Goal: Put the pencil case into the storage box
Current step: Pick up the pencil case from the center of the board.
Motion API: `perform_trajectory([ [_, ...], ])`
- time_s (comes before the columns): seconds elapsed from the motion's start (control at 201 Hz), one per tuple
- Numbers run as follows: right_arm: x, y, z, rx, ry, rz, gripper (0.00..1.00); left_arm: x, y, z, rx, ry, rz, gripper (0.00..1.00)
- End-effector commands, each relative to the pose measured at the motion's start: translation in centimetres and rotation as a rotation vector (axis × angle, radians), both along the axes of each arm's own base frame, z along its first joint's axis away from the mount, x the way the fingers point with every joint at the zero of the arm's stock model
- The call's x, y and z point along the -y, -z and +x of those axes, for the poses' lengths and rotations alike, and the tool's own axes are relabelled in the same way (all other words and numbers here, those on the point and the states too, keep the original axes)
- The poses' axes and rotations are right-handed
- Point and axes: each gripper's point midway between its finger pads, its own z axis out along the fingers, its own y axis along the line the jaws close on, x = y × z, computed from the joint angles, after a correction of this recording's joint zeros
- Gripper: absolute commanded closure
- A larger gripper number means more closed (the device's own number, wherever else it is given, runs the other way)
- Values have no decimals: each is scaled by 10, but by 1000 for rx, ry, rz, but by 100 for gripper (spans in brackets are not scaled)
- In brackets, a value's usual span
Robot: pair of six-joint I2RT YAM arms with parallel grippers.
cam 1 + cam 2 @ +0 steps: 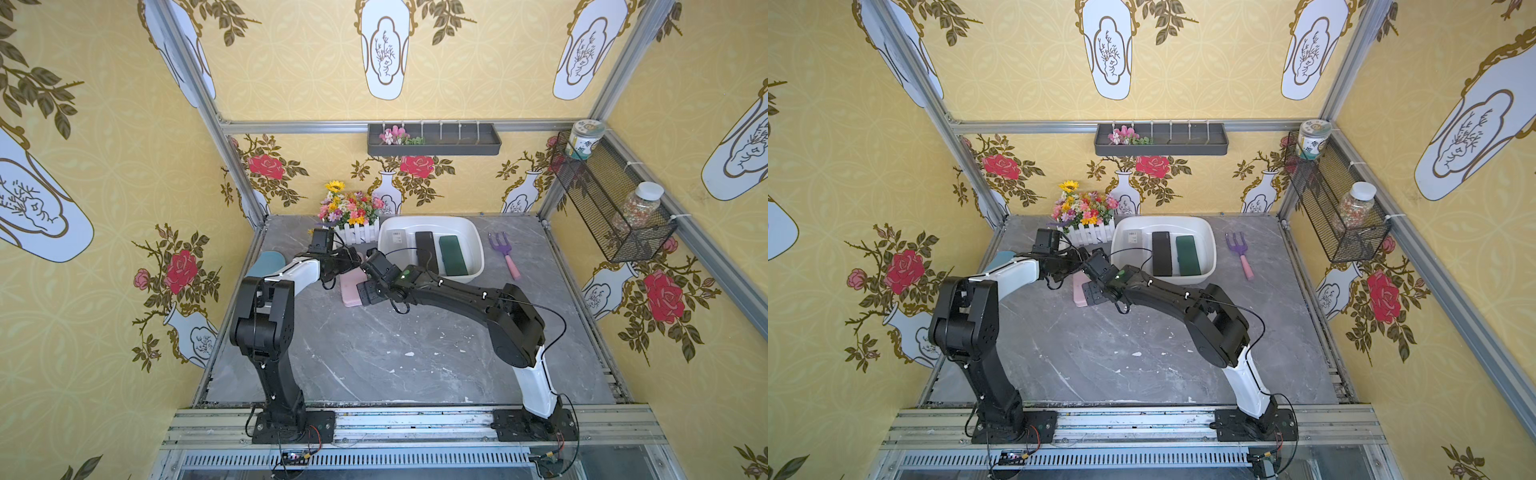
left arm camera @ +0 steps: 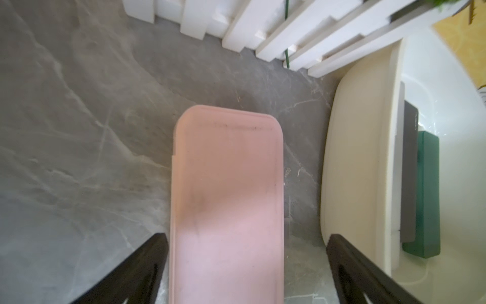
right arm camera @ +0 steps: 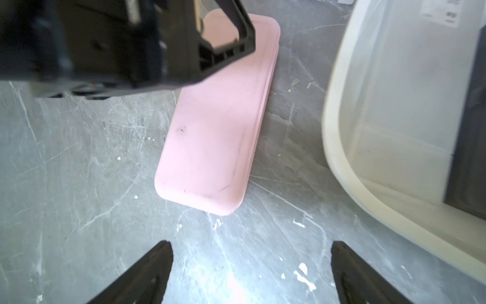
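In both top views the pink pencil case [image 1: 350,292] [image 1: 1079,291] lies flat on the grey counter [image 1: 374,353]. It is outside the white storage box [image 1: 428,217], just to its left. The left arm [image 1: 291,270] and right arm [image 1: 457,295] meet over the case and hide most of it, along with their fingertips. A black case [image 1: 427,249] and a green case [image 1: 453,255] lie in the box. A blue thing [image 1: 270,261] behind the left arm is too covered to name.

From the left wrist, the left gripper [image 2: 247,237] is spread wide astride the pencil case, gripping nothing. The finger on the right of this view doesn't touch the case's side, but I can't tell whether the one on the left does. The case's near end runs out of frame.

From the right wrist, the right gripper [image 3: 251,242] gapes empty over bare counter, short of the case's near end. The left gripper's black body covers the far end, and the box is blurred and cut off.
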Motion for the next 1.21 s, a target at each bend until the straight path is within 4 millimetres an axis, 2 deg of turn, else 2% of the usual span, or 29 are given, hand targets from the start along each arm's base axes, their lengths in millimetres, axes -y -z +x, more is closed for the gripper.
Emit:
perform_trajectory([
  [0.0, 6, -13, 3, 34, 31, 25, 3, 4, 14, -11, -71, 53, 34, 0],
  [0.349, 22, -10, 1, 15, 44, 27, 3, 17, 37, -17, -182, 102, 160, 0],
  [0.543, 39, -14, 4, 17, 74, 57, 3, 13, 38, -23, -198, 110, 205, 0],
  [0.687, 51, -6, 5, -7, 95, 79, 3, 16, 40, -28, -206, 126, 221, 0],
  [0.886, 53, -1, 4, -23, 89, 98, 3, 23, 49, -40, -237, 145, 258, 0],
  [1.056, 54, 13, 0, -46, 84, 83, 3, 34, 56, -54, -255, 167, 270, 0],
  [1.21, 60, 20, -4, -52, 92, 73, 3, 37, 65, -68, -276, 173, 282, 0],
])
